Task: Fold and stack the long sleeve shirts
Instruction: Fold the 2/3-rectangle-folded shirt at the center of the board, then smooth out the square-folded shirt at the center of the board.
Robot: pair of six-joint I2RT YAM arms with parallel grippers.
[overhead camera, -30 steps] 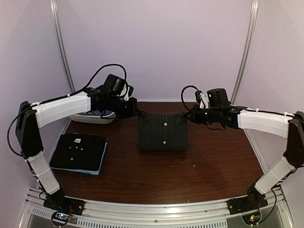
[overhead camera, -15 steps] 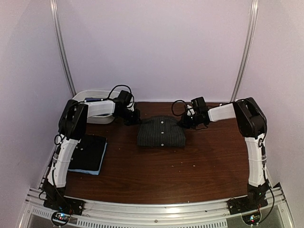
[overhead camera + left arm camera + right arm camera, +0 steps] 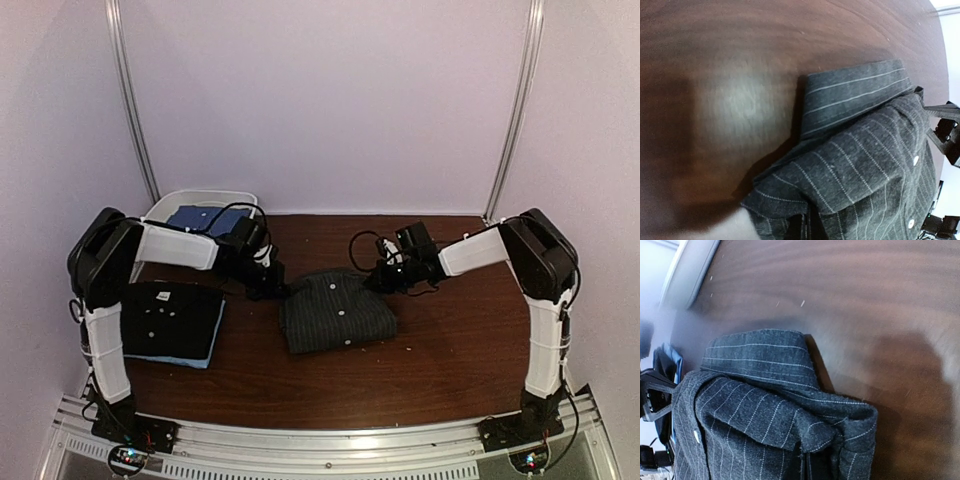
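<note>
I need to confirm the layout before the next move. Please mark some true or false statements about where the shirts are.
1. The pinstriped shirt lies mid-table between the left gripper and the right gripper. True.
2. The black shirt sits inside the tub. False: it lies on the table at the left, on top of a light blue shirt.
3. The tub holds nothing. False: a blue shirt lies in it.
4. The pinstriped shirt's buttons face up. True.
</note>
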